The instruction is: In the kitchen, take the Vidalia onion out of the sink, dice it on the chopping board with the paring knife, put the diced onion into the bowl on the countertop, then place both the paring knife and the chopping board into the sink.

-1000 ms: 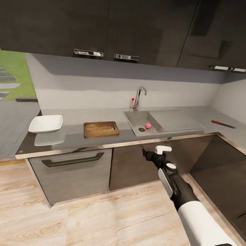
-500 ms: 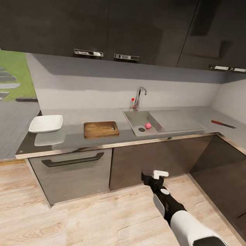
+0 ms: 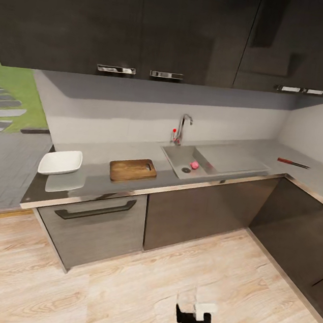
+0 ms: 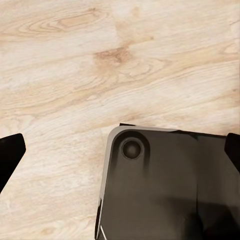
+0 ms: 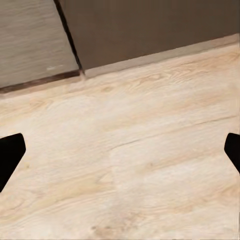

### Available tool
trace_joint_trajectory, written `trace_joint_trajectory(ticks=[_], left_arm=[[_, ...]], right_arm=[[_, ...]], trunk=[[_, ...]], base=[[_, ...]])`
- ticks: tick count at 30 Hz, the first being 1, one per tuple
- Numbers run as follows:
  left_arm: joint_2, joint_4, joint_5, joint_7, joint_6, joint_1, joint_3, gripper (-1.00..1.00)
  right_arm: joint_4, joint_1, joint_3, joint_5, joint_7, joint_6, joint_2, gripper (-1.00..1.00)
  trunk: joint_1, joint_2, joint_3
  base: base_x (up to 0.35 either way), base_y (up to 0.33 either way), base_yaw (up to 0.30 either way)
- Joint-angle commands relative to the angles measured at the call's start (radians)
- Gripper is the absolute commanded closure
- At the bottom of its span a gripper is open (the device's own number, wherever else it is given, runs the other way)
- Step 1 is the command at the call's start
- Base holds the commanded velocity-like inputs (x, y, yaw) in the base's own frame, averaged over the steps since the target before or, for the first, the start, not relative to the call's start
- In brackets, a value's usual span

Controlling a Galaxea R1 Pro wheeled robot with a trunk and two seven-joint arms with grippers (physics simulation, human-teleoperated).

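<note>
One small pinkish bulb, the Vidalia onion [image 3: 194,164], is sitting on the floor of the sink [image 3: 177,156], just beside the round drain and below the chrome tap [image 3: 183,127]. Nothing is gripping it. The right gripper [image 3: 194,310] is hanging low over the wooden floor [image 3: 113,283], well apart from the countertop [image 3: 98,173]. Its fingers are standing spread, with the dark tips showing at opposite edges of the right wrist view and only floorboards and cabinet fronts between them. The left gripper [image 4: 120,155] is pointing down too, tips wide apart, nothing between them but floor and what looks like a dark corner of the robot's own base.

Now, how is that onion going to handle? I'm judging it light, firm and round, so it is liable to roll on smooth steel if nudged off-centre. The safest hold looks like a pinch straight across its widest part, coming down from above, since the basin walls are crowding any sideways approach.

The chopping board [image 3: 132,170] is lying flat left of the sink, stiff and thin, so it will probably want lifting by an edge. The white bowl [image 3: 61,162] is waiting further left. The paring knife [image 3: 293,163] is resting far off to the right, red handle toward the sink; that handle is the place to grab.
</note>
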Motion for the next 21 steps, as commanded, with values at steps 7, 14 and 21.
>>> trace_joint_trajectory(ticks=[7,14,21], left_arm=[[0.0,-0.001,0.006,-0.001,0.0,0.0,0.001,-1.0],[0.0,-0.003,0.007,-0.001,0.0,0.0,0.001,-1.0],[0.0,-0.007,0.006,-0.001,0.0,0.0,0.001,-1.0]], right_arm=[[0.003,0.255,0.005,0.051,-0.001,-0.123,0.001,-1.0],[0.004,0.429,0.005,0.054,-0.002,-0.158,0.0,-1.0],[0.005,0.623,0.003,0.052,-0.005,-0.32,-0.037,-1.0]], trunk=[[0.001,-0.002,-0.002],[0.001,-0.002,-0.002],[0.001,-0.002,-0.002]], base=[[0.0,0.0,0.0],[0.0,0.0,0.0],[0.0,0.0,0.0]])
